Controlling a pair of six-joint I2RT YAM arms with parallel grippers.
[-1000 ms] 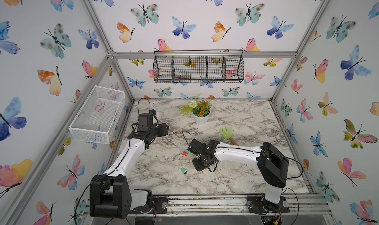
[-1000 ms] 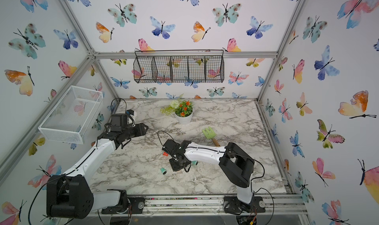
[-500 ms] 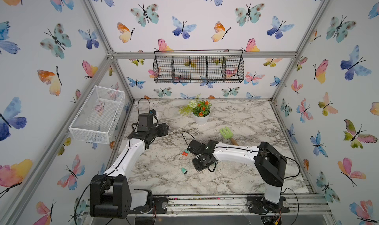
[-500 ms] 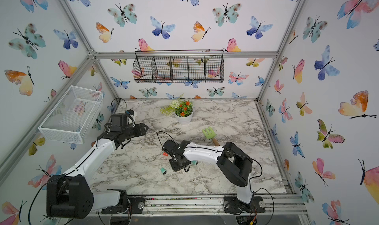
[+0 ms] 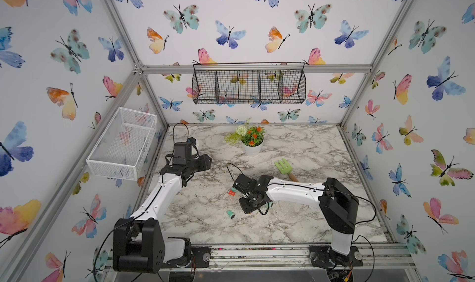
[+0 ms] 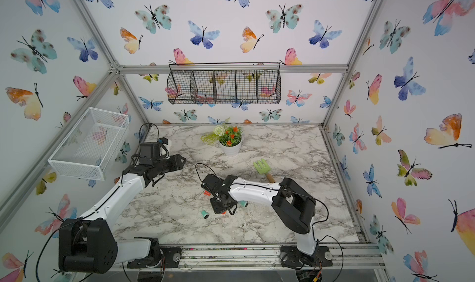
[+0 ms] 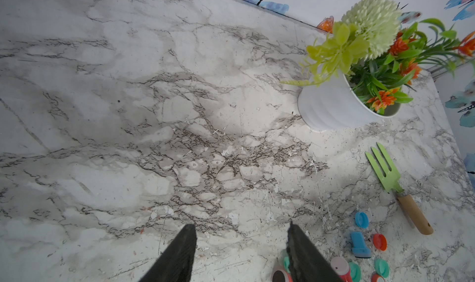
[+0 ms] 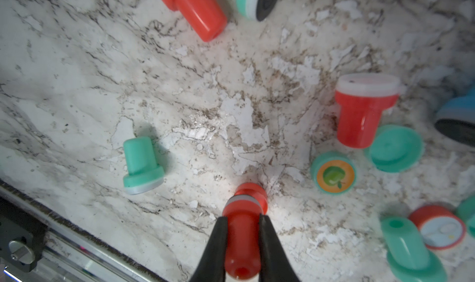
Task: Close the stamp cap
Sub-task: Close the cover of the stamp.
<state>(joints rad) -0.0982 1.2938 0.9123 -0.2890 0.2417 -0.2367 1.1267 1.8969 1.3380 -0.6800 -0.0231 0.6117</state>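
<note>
In the right wrist view my right gripper (image 8: 243,216) is shut on the handle of a red stamp (image 8: 241,242). The stamp points down at the marble table (image 8: 77,87), with a grey band and a red cap (image 8: 250,194) at its lower end, which rests on the marble. In both top views this gripper is hidden under the right wrist (image 5: 250,199) at mid-table. My left gripper (image 7: 241,226) hangs open over bare marble with nothing between its fingers, at the table's left side (image 5: 205,162).
Loose stamps and caps lie around the held one: a teal stamp (image 8: 141,165), a red stamp with a white base (image 8: 365,113), a teal cap (image 8: 395,148), an apple-sticker cap (image 8: 334,175), a red cap (image 8: 437,226). Behind stand a flower pot (image 5: 252,145) and a green garden fork (image 5: 282,166).
The right arm's elbow has shifted slightly to the left. Both grippers hold the same state as before.
</note>
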